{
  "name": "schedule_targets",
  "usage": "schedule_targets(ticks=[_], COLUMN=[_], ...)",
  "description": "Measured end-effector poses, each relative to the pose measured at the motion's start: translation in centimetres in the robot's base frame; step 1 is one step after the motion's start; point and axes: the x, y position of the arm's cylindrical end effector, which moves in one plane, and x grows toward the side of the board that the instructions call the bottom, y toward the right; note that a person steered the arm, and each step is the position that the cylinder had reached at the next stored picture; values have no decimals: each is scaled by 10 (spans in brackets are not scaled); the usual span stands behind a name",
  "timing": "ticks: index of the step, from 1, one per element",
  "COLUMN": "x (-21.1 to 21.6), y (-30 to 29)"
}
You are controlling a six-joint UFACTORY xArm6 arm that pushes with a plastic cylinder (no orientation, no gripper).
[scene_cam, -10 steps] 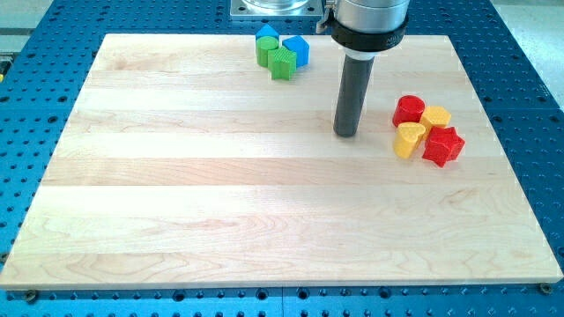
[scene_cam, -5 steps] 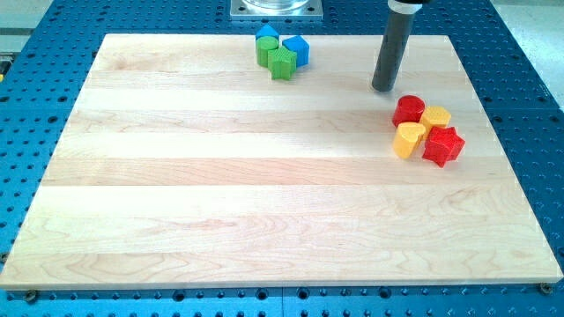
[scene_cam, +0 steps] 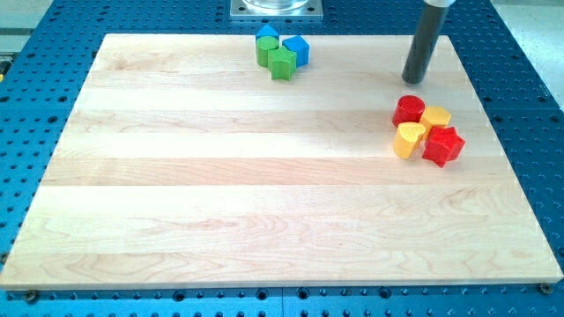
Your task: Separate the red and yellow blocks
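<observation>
The dark rod comes down from the view's top edge, leaning slightly to the view's left as it descends, and only its lower length shows; the arm above it is out of frame. There is no gripper on this arm, so nothing is held. My tip [scene_cam: 415, 80] rests on the wooden counter [scene_cam: 220, 194] near its top right corner, just above the red and yellow cluster and apart from it. That cluster sits on the view's right side: a round red block [scene_cam: 408, 110] at its upper left, a yellow block [scene_cam: 435, 117] touching it on the right, a yellow heart-shaped block [scene_cam: 408, 139] below, and a red star-shaped block [scene_cam: 443, 145] at the lower right, all four packed together. Well away, near the top edge, two blue blocks [scene_cam: 295, 48] and two green blocks [scene_cam: 282, 62] are bunched together.
</observation>
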Motion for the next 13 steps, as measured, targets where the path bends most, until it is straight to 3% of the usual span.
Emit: schedule_targets(ticks=[3,4,6,7,8,9,10,11,13], x=[84,57,51,69,63,68,177,220,150], y=[53,24,-34,-59,-52,10,23,22,-2])
